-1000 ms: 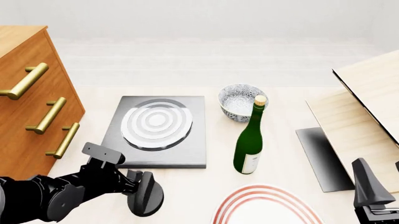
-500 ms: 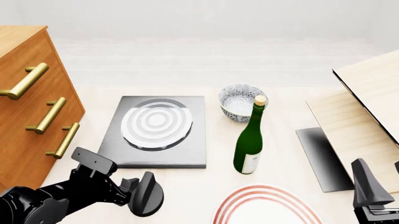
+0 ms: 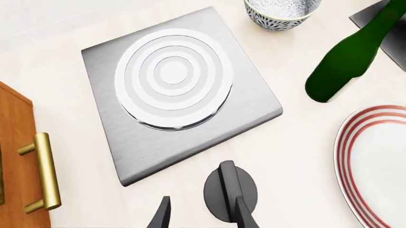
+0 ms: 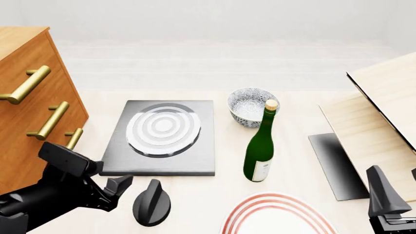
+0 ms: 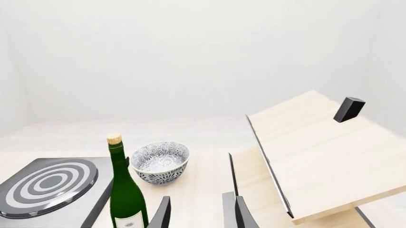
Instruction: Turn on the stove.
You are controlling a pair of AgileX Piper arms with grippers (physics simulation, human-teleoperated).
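— Is the flat grey metal stove with silver rings on yet?
— I can't tell. Its round black knob sits just in front. The left gripper is beside it, fingers apart, holding nothing.
— And the right gripper?
— Open, empty, far away.
— How many things?
— One stove, one knob.

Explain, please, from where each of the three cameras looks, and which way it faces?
Left wrist view: sits behind the left claw, looks down on the stove and the knob; two dark fingertips show.
Front view: fixed above the arms' side, looks forward and down over the table; the left claw and part of the right arm show.
Right wrist view: sits behind the right claw, looks level across the table; two fingertips show.
All three share the stove, the green bottle and the patterned bowl.
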